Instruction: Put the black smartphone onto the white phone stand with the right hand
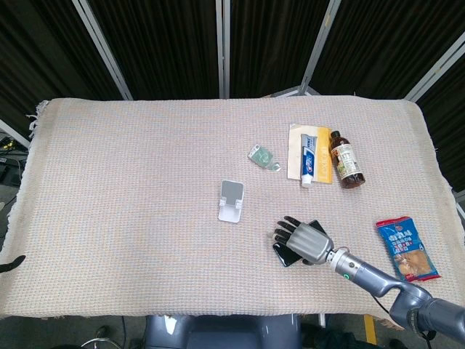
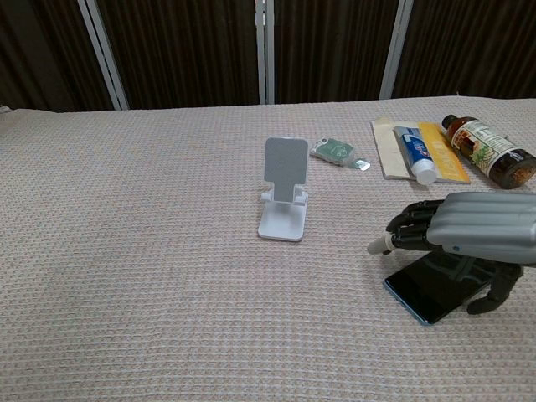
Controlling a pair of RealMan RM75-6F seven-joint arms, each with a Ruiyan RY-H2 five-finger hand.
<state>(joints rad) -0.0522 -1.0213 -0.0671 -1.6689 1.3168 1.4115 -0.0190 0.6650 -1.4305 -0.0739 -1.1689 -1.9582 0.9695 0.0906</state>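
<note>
the white phone stand (image 1: 232, 200) (image 2: 283, 199) stood upright on the woven cloth (image 1: 131, 182) (image 2: 126, 251) near the middle of the table, its back plate raised and its cradle bare. the black smartphone (image 1: 285, 252) (image 2: 425, 293) lay flat on the cloth to the right of the stand and nearer the robot, well apart from it, with its left end and far right corner showing in the head view. the right hand (image 1: 304, 240) (image 2: 456, 230) hung over the phone, palm down, fingers (image 2: 400, 230) stretched toward the stand and spread, the thumb dropped beside the phone's near edge. whether any finger touched the phone could not be told; nothing was grasped, and the hand looked released.

beyond the stand, away from the robot, a small green packet (image 1: 261, 155) (image 2: 333, 151) lay on the cloth. further right of the stand lay a toothpaste tube (image 1: 308, 161) (image 2: 414, 153) on a yellow and white card (image 1: 322, 163) (image 2: 444, 151), with a brown bottle (image 1: 346, 159) (image 2: 488, 150) on its side just beside them. a blue snack bag (image 1: 407, 248) lay far right of the stand, past the phone. far left of the stand, at the table's near edge, a dark tip of the left hand (image 1: 11, 262) showed; how its fingers lay could not be told.
</note>
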